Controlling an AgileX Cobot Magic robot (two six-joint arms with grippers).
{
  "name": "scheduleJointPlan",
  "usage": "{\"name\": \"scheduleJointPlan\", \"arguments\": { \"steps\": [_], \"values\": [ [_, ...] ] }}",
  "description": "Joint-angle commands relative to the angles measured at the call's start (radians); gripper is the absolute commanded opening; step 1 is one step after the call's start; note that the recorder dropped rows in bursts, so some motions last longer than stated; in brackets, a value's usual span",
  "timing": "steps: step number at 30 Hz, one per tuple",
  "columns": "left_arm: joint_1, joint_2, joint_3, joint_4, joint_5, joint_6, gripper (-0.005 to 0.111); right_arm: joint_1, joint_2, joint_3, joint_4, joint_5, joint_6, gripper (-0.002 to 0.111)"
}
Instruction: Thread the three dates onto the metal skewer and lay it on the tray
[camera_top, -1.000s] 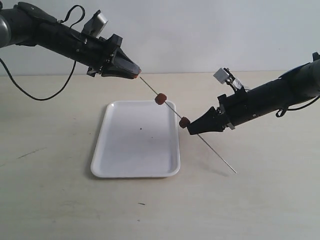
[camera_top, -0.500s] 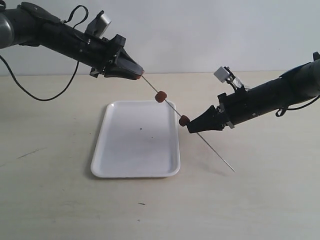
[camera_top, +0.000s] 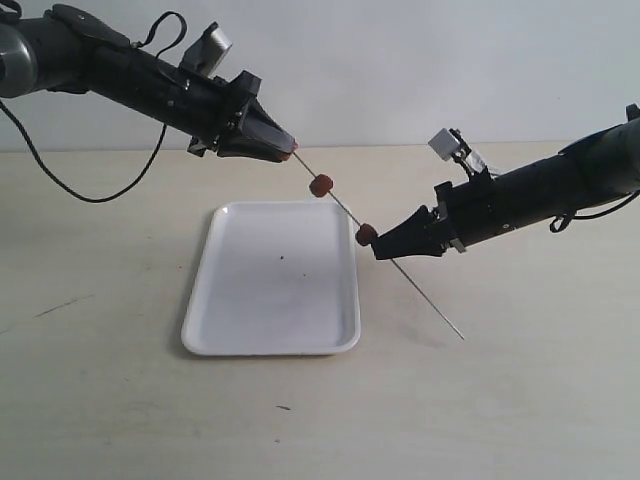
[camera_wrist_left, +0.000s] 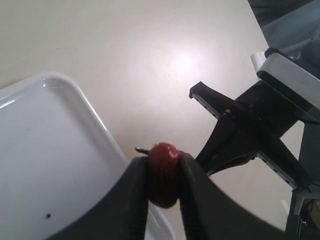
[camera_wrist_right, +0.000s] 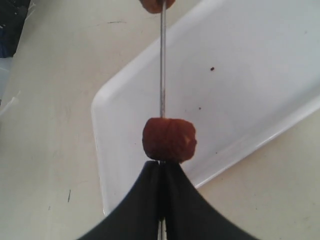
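Note:
The thin metal skewer (camera_top: 410, 283) slants in the air over the right edge of the white tray (camera_top: 250, 310). My right gripper (camera_top: 380, 249) is shut on the skewer, just below one threaded date (camera_top: 366, 235). A second date (camera_top: 321, 185) sits higher on the rod. At the skewer's upper end my left gripper (camera_top: 288, 152) is shut on the third date (camera_wrist_left: 163, 172), and a small dark tip pokes out beside that date. In the right wrist view the date (camera_wrist_right: 169, 139) rests against my gripper (camera_wrist_right: 162, 167), with the skewer (camera_wrist_right: 162, 65) running on to another date (camera_wrist_right: 156, 4).
The tray (camera_wrist_right: 240, 75) lies flat on the pale table with only a few dark specks on it. The skewer's free lower end (camera_top: 460, 335) hangs just above the table, right of the tray. A black cable (camera_top: 90, 195) loops behind my left arm.
My left gripper has moved right with its date. The skewer, its two threaded dates and my right gripper have risen a little.

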Motion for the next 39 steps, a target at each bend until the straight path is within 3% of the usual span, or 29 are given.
{"name": "scheduleJointPlan", "arguments": {
  "steps": [1,25,31,39],
  "values": [
    [-0.029,-0.011,-0.004,-0.005,0.008,-0.004,0.023,-0.003,-0.014,-0.007,0.023,0.010,-0.019,0.000],
    [-0.099,-0.011,-0.004,0.042,0.008,0.000,0.023,-0.003,-0.014,-0.007,0.079,0.010,-0.035,0.000],
    [-0.084,-0.011,-0.004,0.012,0.008,0.024,0.023,-0.003,-0.014,-0.007,0.075,0.010,-0.035,0.000],
    [0.000,-0.011,-0.004,-0.070,0.008,0.043,0.023,-0.003,-0.014,-0.007,0.069,0.010,-0.033,0.000]
  ]
}}
